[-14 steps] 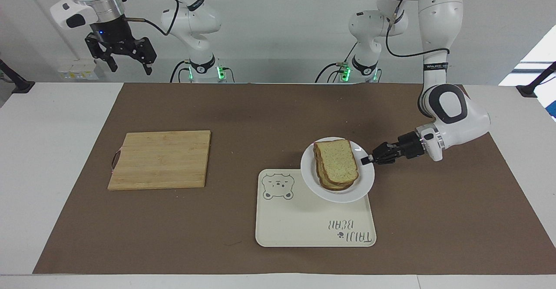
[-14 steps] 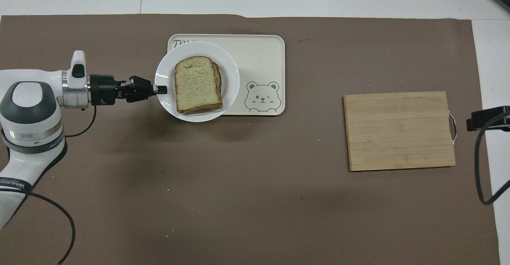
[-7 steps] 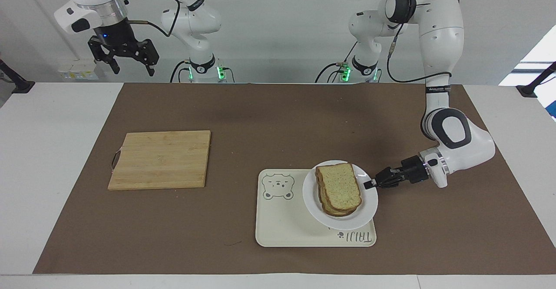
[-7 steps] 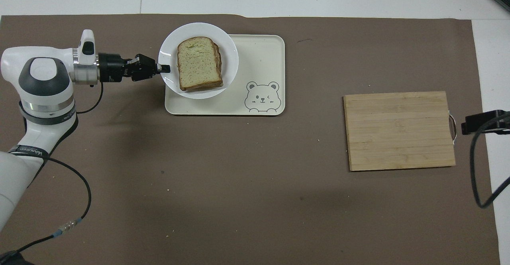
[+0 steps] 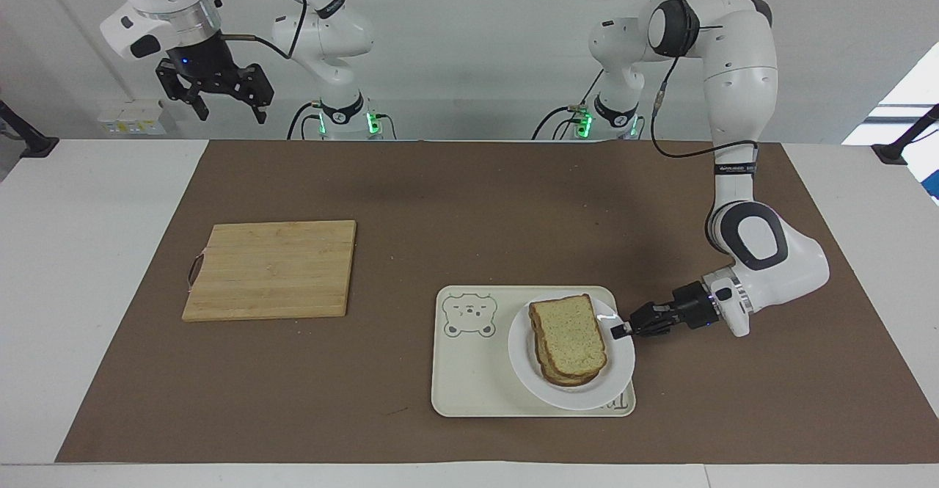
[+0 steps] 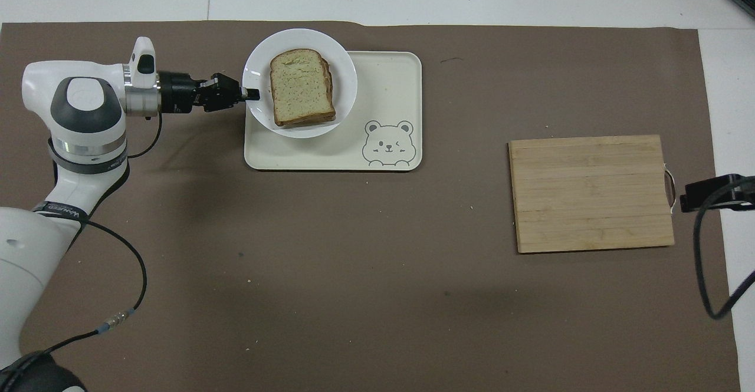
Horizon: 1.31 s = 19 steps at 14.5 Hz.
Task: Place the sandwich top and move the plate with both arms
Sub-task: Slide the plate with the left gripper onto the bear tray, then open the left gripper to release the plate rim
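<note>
White jointed arms (image 5: 741, 70), silver wrist rings, black claws, black cables

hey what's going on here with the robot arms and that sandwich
The left hand is shut on the rim of the white plate, which carries a stacked sandwich with its top slice in place. The plate is over the cream bear tray, toward the left arm's end of the table. The right hand waits open, raised above the table near its own base. A wooden cutting board lies bare toward the right arm's end.

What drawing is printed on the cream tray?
A grey bear face on the tray, clearest in the overhead view.
</note>
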Tool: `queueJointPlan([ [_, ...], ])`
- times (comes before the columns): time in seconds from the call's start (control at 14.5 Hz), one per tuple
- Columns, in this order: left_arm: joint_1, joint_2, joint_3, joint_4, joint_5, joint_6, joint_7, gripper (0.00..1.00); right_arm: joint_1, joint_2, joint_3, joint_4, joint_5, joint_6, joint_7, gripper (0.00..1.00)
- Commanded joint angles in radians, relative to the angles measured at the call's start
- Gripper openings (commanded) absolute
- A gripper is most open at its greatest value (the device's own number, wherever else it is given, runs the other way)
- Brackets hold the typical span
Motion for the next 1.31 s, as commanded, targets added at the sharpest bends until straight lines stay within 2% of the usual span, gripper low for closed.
queueJointPlan([
  [0.0, -0.033, 0.007, 0.0, 0.024, 0.034, 0.019, -0.039, 0.0, -0.006, -0.026, 0.001, -0.03, 0.02, 0.001, -0.025, 1.0],
  [0.55, -0.103, 0.0, 0.001, -0.017, 0.033, 0.075, -0.052, 0.0, -0.003, -0.026, 0.004, -0.032, 0.02, 0.016, -0.025, 1.0],
  [1.11, -0.12, -0.011, 0.007, -0.068, 0.08, 0.108, -0.061, 0.0, -0.003, -0.024, 0.007, -0.029, 0.02, 0.016, -0.026, 1.0],
  [1.18, -0.122, -0.011, 0.01, -0.069, 0.083, 0.109, -0.062, 0.62, -0.003, -0.024, 0.009, -0.029, 0.02, 0.016, -0.026, 1.0],
  [1.24, -0.122, -0.012, 0.013, -0.069, 0.094, 0.114, -0.067, 1.0, -0.003, -0.026, 0.009, -0.03, 0.02, 0.013, -0.026, 1.0],
])
